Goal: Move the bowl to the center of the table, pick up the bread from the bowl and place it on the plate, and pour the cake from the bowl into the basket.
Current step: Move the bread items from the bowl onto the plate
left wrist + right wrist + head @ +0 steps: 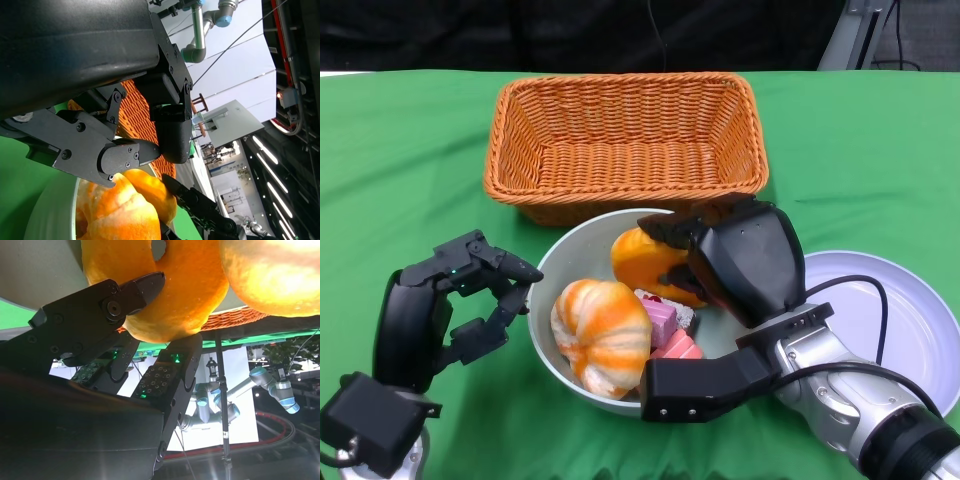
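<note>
- The bowl [555, 345] sits before the robot, just in front of the basket [625, 140], which puts it within reach of both hands; everything below is placed from the bowl.
- Inside it, on the side nearest the robot, lies a striped orange-and-white bread [600, 330], with pink cake pieces [665, 325] just beside it toward the bowl's middle.
- The right hand [705, 255] reaches into the bowl's far side, its fingers [135, 290] closed around a second, round orange bread [175, 295]; the right wrist view shows black fingers pressing it from opposite sides, a hold suited to lifting it out.
- The left hand [470, 295] hovers just outside the bowl's rim, fingers nearly closed and curved toward it, holding nothing, probably ready to steady the bowl.
- The plate [910, 320] lies beside the bowl on the robot's right, bare, waiting for bread.
- The basket, beyond the bowl, holds nothing visible; the cake remains unpoured.
</note>
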`<state>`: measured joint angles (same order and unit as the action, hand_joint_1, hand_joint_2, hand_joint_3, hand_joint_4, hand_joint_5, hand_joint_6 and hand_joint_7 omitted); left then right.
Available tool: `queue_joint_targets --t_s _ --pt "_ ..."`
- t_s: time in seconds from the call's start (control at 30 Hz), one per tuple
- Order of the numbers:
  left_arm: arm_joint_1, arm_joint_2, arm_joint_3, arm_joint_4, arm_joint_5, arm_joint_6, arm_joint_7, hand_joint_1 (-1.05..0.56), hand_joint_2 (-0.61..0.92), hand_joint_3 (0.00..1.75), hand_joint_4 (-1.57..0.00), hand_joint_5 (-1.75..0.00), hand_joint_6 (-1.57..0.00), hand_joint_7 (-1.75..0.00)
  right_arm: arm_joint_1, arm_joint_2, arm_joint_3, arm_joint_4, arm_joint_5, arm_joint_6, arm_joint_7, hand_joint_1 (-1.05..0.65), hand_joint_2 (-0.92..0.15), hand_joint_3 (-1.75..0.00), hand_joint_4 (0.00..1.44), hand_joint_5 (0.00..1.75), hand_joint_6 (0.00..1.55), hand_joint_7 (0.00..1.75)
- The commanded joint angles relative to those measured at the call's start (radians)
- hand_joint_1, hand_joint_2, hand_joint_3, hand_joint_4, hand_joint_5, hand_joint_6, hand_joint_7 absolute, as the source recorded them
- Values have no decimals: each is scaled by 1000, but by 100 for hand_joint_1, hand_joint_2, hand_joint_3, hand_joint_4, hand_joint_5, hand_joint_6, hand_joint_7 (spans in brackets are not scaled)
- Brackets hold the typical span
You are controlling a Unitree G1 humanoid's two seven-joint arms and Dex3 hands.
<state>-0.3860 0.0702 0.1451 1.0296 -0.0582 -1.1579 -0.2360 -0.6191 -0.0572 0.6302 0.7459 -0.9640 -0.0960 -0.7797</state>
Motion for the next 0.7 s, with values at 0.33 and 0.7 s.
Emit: queue_joint_targets --t_s 0.33,0.7 --pt "6 16 -1 10 1 -3 8 -20 74 62 -82 -150 -91 -106 -12 -15 1 -12 -2 -17 -30 -32 -80 0 101 3 118 0" --pt "2 21 -4 18 2 -9 5 -18 74 63 -82 -152 -90 -108 -23 -12 10 15 0 -42 -85 -34 -79 0 116 9 121 1"
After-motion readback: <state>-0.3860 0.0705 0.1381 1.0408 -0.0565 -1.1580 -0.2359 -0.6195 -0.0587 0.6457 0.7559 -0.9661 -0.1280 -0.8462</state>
